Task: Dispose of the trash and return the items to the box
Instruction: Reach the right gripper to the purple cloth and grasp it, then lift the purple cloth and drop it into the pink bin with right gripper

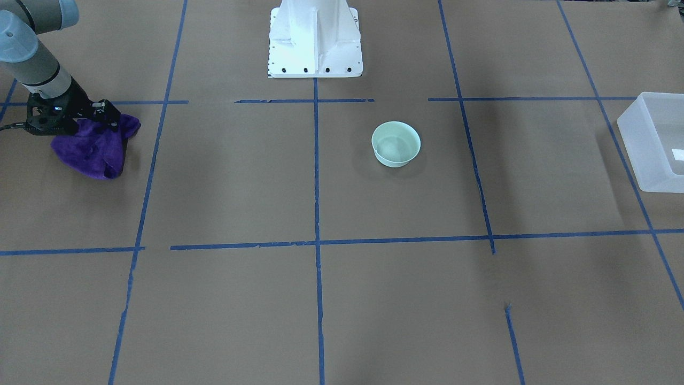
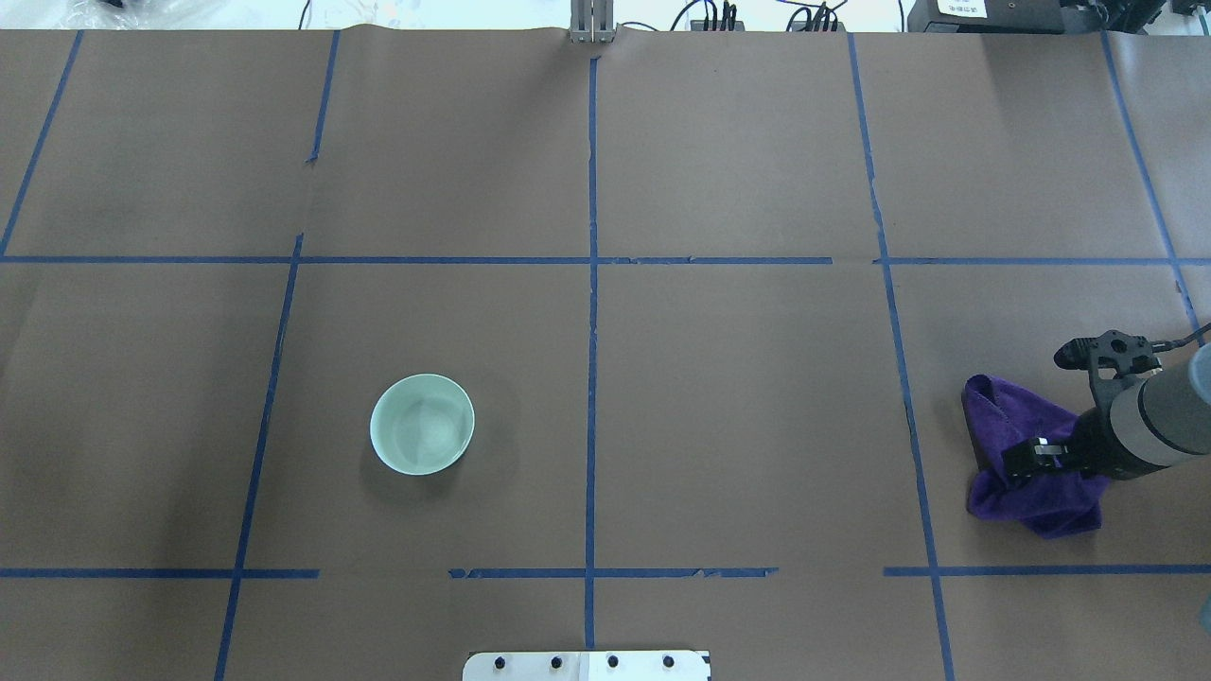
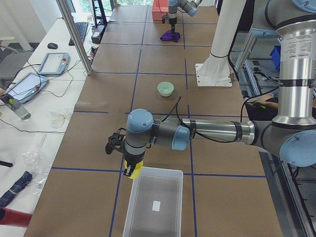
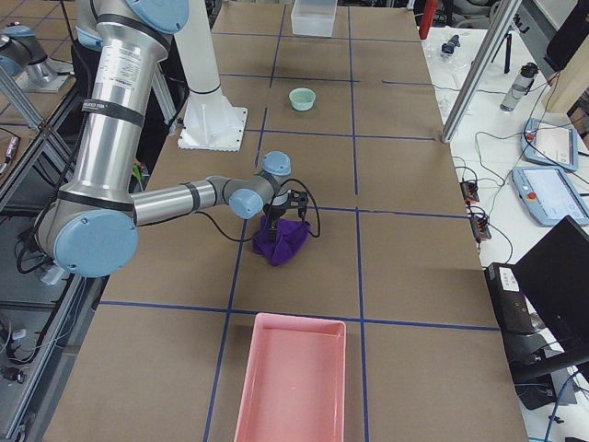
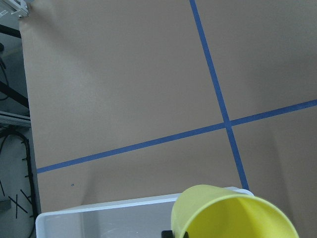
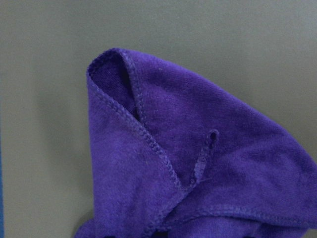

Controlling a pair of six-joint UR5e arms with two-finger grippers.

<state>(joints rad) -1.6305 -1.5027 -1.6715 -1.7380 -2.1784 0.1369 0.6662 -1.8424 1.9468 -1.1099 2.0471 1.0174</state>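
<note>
- Left gripper (image 3: 131, 169): jaws grasping the yellow cup (image 5: 228, 213), held above one corner of the box (image 3: 168, 192).
- Right gripper (image 2: 1031, 452): jaws still open, closing on the purple cloth (image 2: 1036, 497); the cloth's lower folds rest on the counter (image 2: 738, 397).
- Mint bowl (image 2: 422, 424): upright on the counter, well apart from both grippers.

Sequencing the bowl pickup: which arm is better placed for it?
Left, probably. The bowl sits in its half, toward the bin, where the left gripper holds the cup. Right gripper is on the purple cloth.
</note>
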